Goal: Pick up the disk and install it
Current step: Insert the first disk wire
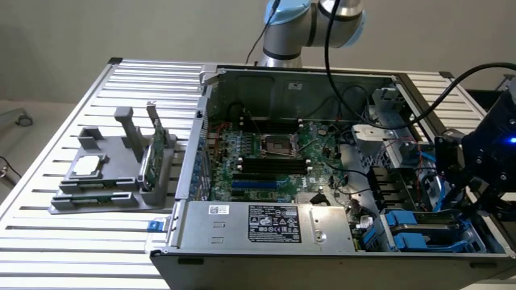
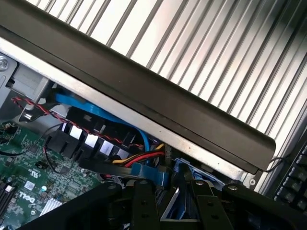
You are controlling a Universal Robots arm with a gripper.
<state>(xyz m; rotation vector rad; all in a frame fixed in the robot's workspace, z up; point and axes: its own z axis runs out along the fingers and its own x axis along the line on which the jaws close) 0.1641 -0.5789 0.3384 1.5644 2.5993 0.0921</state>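
Observation:
My black gripper (image 1: 474, 202) hangs over the drive bay at the near corner of the open computer case (image 1: 266, 241), on the exterior view's right. In the wrist view its two dark fingers (image 2: 144, 203) stand close together. Between them sits the disk (image 2: 188, 170), of which a bright blue carrier edge and a sliver of silver-grey show. The gripper (image 2: 171, 190) looks shut on it, just inside the case's side wall (image 2: 158, 115). Most of the disk is hidden by the fingers and the cables.
Blue carriers (image 1: 409, 232) sit in the drive bay beside the gripper. Blue, red and yellow cables (image 2: 139, 160) run close under the fingers. The motherboard (image 1: 270, 160) fills the case floor. A grey holder (image 1: 105, 181) with a silver chip and green cards stands on the slatted table (image 1: 72, 241).

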